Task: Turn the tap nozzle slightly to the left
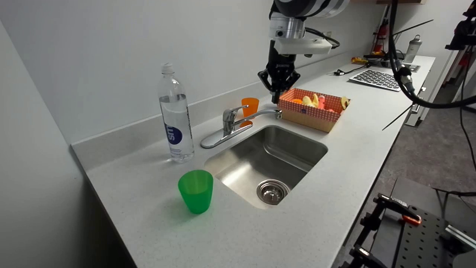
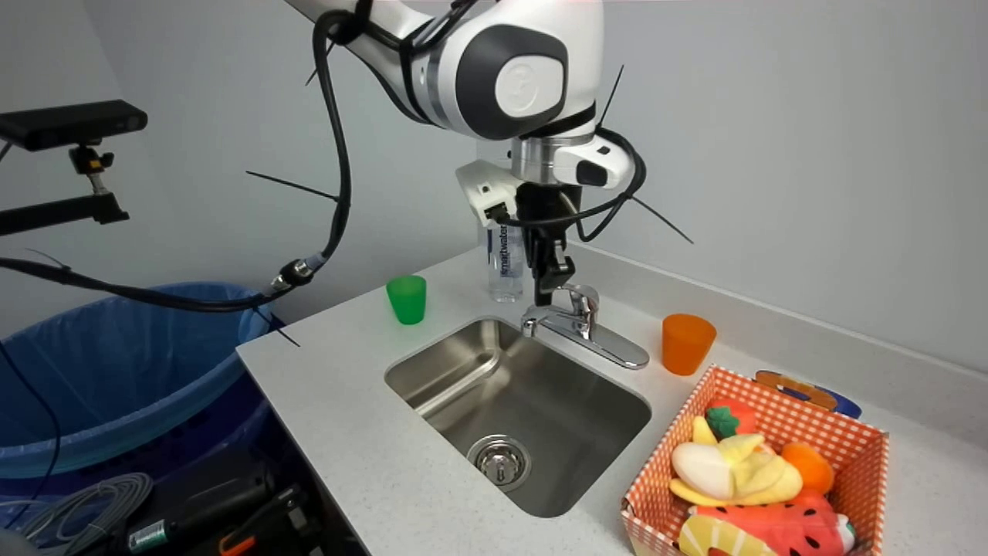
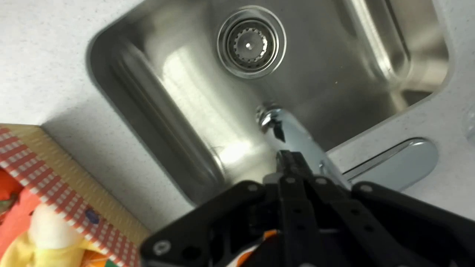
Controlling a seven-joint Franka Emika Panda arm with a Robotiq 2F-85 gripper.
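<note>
Tap nozzle (image 3: 301, 136) near bottle (image 2: 505, 266) ("smartwater")

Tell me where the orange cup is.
In an exterior view, the orange cup stands on the counter, to the right of the chrome tap and beside the nearest corner of the checked box, close to the backsplash.

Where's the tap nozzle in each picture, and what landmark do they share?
In an exterior view: tap nozzle, slightly above and right of centre.
In an exterior view: tap nozzle, slightly below and right of centre.
In the wrist view: tap nozzle, right of centre, partly behind the gripper.
Shared landmark: the drain.
</note>
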